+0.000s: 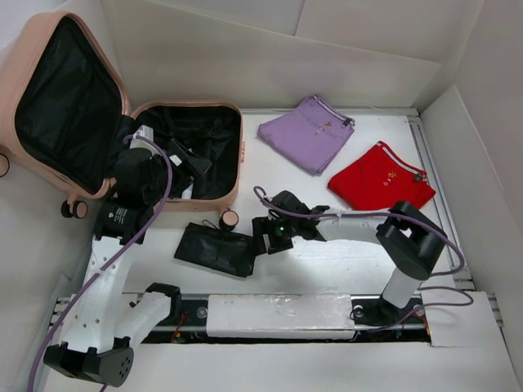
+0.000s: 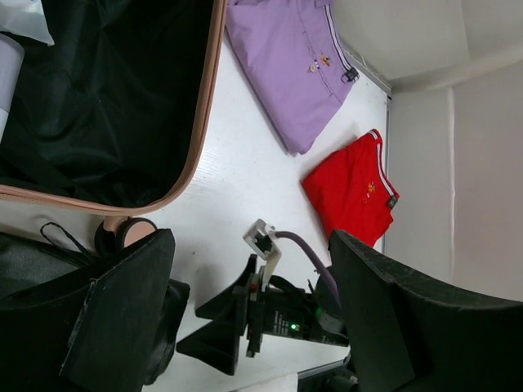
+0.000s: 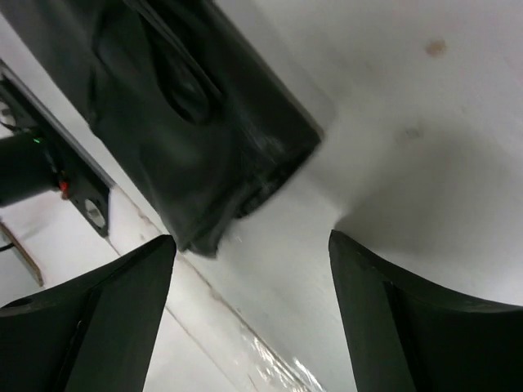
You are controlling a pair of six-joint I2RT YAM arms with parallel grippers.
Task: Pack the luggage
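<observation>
Fetching the black pouch (image 1: pixel 214 249) seems in hand: the right gripper (image 1: pixel 263 238) sits beside it, fingers spread, and must close next. The left gripper (image 1: pixel 189 170) hangs spread-fingered over the luggage (image 1: pixel 239 155).

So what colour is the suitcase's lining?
The lining is black, clearest in the top external view.

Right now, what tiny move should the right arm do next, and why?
Probably slide the right gripper a little onto the black pouch and close on its edge. Its jaws stand open and empty, and the pouch lies flat on the table just ahead of them, outside the open luggage.
</observation>
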